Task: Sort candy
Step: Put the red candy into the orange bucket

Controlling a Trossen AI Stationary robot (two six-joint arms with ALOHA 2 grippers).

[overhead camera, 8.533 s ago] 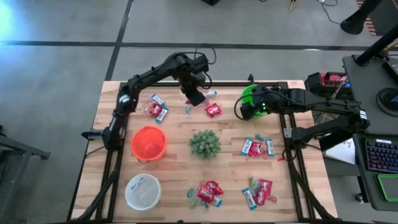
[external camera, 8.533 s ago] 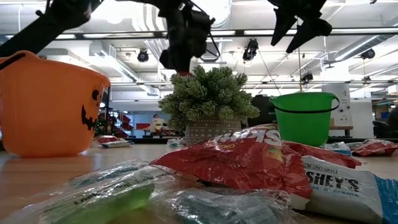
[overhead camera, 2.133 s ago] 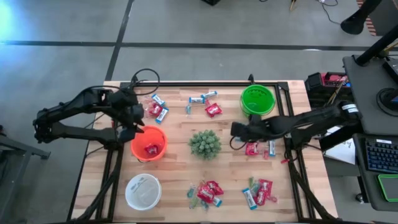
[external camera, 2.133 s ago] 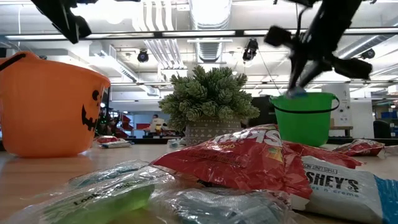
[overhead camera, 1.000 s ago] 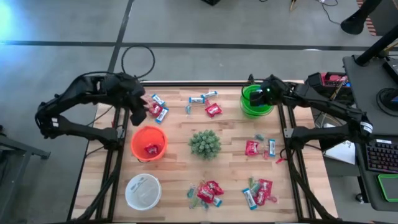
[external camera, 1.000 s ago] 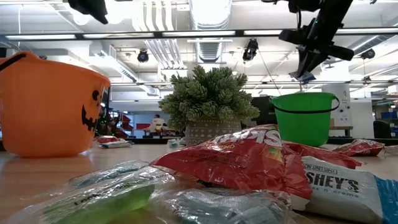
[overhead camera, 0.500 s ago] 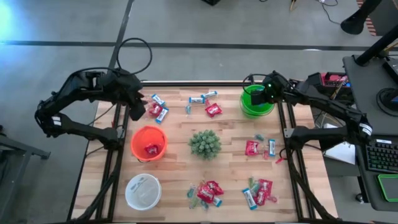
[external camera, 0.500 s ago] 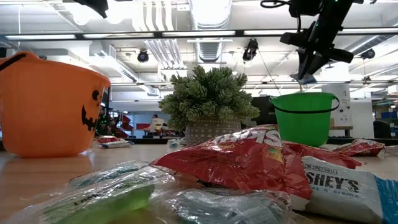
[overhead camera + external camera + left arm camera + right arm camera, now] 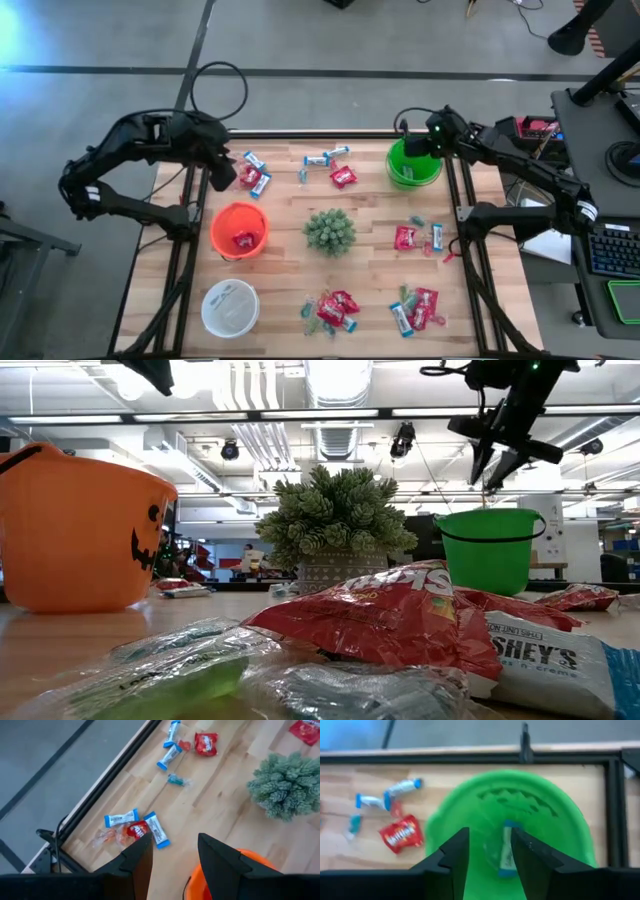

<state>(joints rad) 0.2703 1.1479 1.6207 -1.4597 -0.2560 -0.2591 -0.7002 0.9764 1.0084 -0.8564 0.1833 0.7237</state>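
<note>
Candy lies in groups on the wooden table: far left (image 9: pixel 250 175), far middle (image 9: pixel 330 162), right middle (image 9: pixel 415 237) and along the near edge (image 9: pixel 333 308). My right gripper (image 9: pixel 490 855) hangs open over the green bowl (image 9: pixel 395 172) at the far right. A blue-and-white bar (image 9: pixel 508 851) shows inside the bowl, below the fingers. My left gripper (image 9: pixel 175 857) is open and holds nothing, high over the far left between the far-left candy (image 9: pixel 135 827) and the orange bowl (image 9: pixel 215 228). A red packet (image 9: pixel 243 240) lies in the orange bowl.
A spiky green plant (image 9: pixel 329 231) stands at the table's middle. A white bowl (image 9: pixel 229 307) sits at the near left. A black frame rail (image 9: pixel 330 134) runs along the far edge. In the low view, candy wrappers (image 9: pixel 400 620) lie close in front.
My right gripper, over the green bowl, has opened and let go of the blue-and-white bar, which has dropped from its fingertips into the bowl. The gripper has also shifted slightly toward the table's far edge.
</note>
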